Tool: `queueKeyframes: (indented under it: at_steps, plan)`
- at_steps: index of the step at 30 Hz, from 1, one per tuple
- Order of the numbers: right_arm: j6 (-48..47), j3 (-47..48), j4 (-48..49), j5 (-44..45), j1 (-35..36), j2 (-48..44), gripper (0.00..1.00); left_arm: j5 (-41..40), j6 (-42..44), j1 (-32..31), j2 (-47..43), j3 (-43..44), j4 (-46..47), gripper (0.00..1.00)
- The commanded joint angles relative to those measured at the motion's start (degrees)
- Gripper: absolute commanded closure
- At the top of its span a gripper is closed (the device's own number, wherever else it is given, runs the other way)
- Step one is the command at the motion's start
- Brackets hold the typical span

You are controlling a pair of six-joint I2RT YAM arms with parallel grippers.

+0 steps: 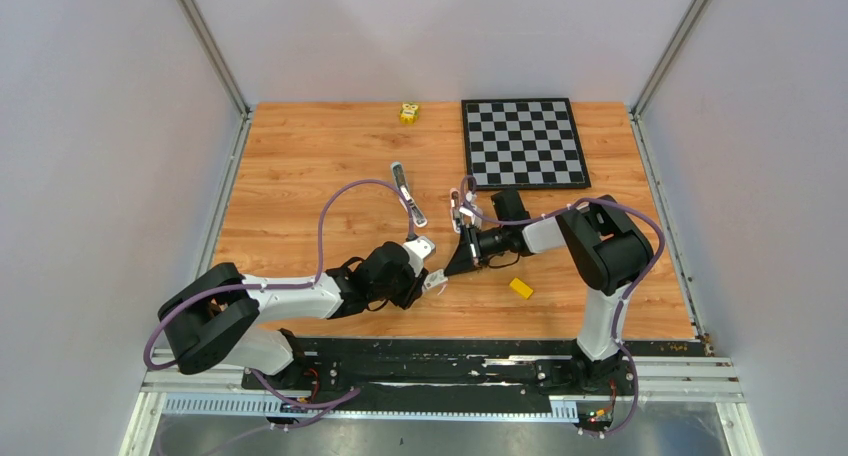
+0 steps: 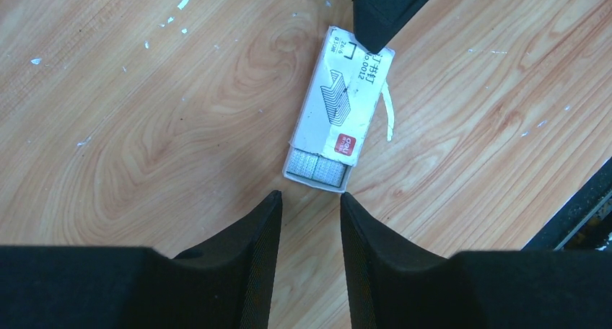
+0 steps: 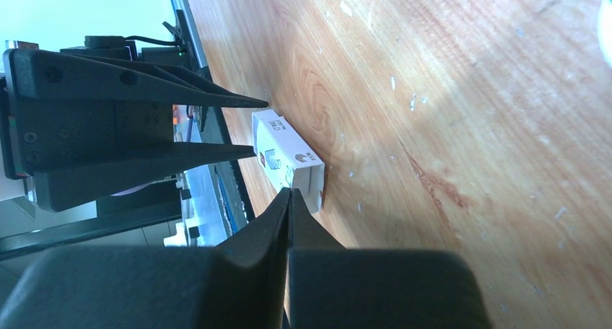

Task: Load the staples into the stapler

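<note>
left gripper (image 2: 310, 205): we see its fingers (image 2: 267, 228) spread apart and holding nothing, the gap aimed at the open end of the box (image 2: 338, 91).
right gripper (image 3: 289, 194): its fingers are pressed together with nothing between them. The joined tip sits at the box's far end, opposite the left fingers; we cannot tell whether it presses down.
staples (image 2: 315, 166): a silvery ridged block shows in the slid-out tray, just ahead of the left fingertips and between them and the right tip.
stapler (image 1: 408, 198): it lies well beyond both sets of fingers, and neither touches it.
done: we judge the box partly opened and the staples exposed.
left to do: the staples are not yet gripped, carried to the stapler or seated. By our reckoning, most of the task remains.
</note>
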Motion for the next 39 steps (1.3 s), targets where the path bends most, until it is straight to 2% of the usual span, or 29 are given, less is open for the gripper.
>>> queueKeyframes:
  at_steps: [1, 2, 4, 6, 18, 22, 29, 39]
  plan:
    - [-2.5, 0.5, -2.6, -0.2, -0.8, -1.4, 1.00, 0.6, 0.5, -0.5, 0.7, -0.6, -1.7, 0.62]
    - [-2.6, 0.6, -2.6, -0.4, -0.9, -1.4, 1.00, 0.5, 0.6, -0.5, 0.6, -0.7, -1.5, 0.60]
    - [-2.6, 0.7, -2.6, -0.4, -0.9, -1.4, 1.00, -0.2, 1.3, -0.5, 0.8, -0.5, -1.2, 0.47]
    - [-2.5, 0.8, -2.5, -0.4, -0.9, -1.3, 1.00, -1.0, 2.3, -0.5, 1.2, 0.4, -1.2, 0.42]
    - [-2.3, 1.1, -2.2, -0.7, -0.9, -1.3, 1.00, -1.0, 6.4, -0.5, 5.9, 4.2, -2.5, 0.39]
    - [-2.4, 1.4, -2.6, -0.3, -1.1, -1.4, 1.00, 0.6, 6.4, -0.5, 6.0, 3.9, -2.6, 0.46]
    - [-2.1, 1.7, -2.6, -0.5, -1.9, -1.5, 1.00, 2.7, 5.6, -0.5, 6.0, 3.5, -2.7, 0.63]
    - [-2.0, 1.4, -3.0, -0.1, -2.8, -2.1, 1.00, 3.6, 4.8, -0.7, 5.8, 3.0, -2.7, 0.72]
